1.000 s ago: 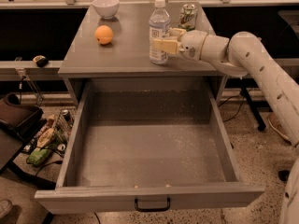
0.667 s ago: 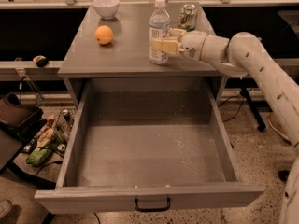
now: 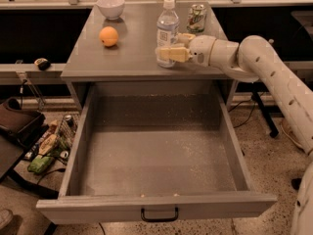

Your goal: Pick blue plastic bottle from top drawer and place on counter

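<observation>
**Location.** The bottle [image 3: 167, 28] stands upright on the counter [image 3: 132, 53], between the open fingers of the claw [image 3: 170, 45]. The drawer [image 3: 156, 205] lies below and in front of the claw, pulled fully open, with nothing but small specks on its floor.

**Claw state.** The claw reaches in from the right and is open around the lower body of the bottle, below the label. One finger [image 3: 171, 54] lies across the near side and the other sits behind the bottle. The bottle's base appears to rest on the counter surface.

**Handling assessment.** The bottle is thin clear plastic with a white screw cap. It is judged light, more so if partly empty, though the fill level cannot be made out. The wall will flex under a hard squeeze and is smooth enough to slip. It is tall for its base, so it may tip if nudged on release. The best hold is the body at or just under the label. The neck and cap are the poorer choice.

**Markings.** The label is pale blue and white, and its print cannot be read. A green-and-white can [image 3: 196, 17] stands just behind the claw, and its lettering is also illegible.

**Other items.** An orange [image 3: 108, 36] and a white bowl [image 3: 110, 7] sit well off from the claw, beyond the bottle on the far side.
</observation>
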Robot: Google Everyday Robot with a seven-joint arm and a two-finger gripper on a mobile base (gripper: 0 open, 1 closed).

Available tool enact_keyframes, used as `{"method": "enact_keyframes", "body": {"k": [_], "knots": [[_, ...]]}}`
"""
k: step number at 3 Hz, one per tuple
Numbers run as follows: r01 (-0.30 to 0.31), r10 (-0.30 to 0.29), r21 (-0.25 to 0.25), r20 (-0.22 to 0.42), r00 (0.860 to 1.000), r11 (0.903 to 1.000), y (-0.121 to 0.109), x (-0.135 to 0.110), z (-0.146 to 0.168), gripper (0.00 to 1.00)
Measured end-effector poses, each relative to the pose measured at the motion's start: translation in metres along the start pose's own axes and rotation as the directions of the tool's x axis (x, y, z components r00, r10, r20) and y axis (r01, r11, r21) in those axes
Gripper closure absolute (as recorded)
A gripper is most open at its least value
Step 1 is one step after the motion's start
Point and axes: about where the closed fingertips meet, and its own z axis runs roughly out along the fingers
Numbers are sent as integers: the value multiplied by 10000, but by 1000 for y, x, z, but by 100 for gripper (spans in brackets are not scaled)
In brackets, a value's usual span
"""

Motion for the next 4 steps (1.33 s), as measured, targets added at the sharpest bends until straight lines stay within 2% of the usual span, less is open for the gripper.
{"method": "enact_keyframes", "body": {"k": [1,2,3,4], "knots": [[2,-2,-1,0,10000,10000,0,0,0,0],[741,-741,-218,-3,9973,9970,2,-36,-12,0],[2048,-2105,-513,-1578,9648,9774,21,-73,-29,0],[3074,-3305,-1230,-4059,8520,9436,61,-106,-32,0]]}}
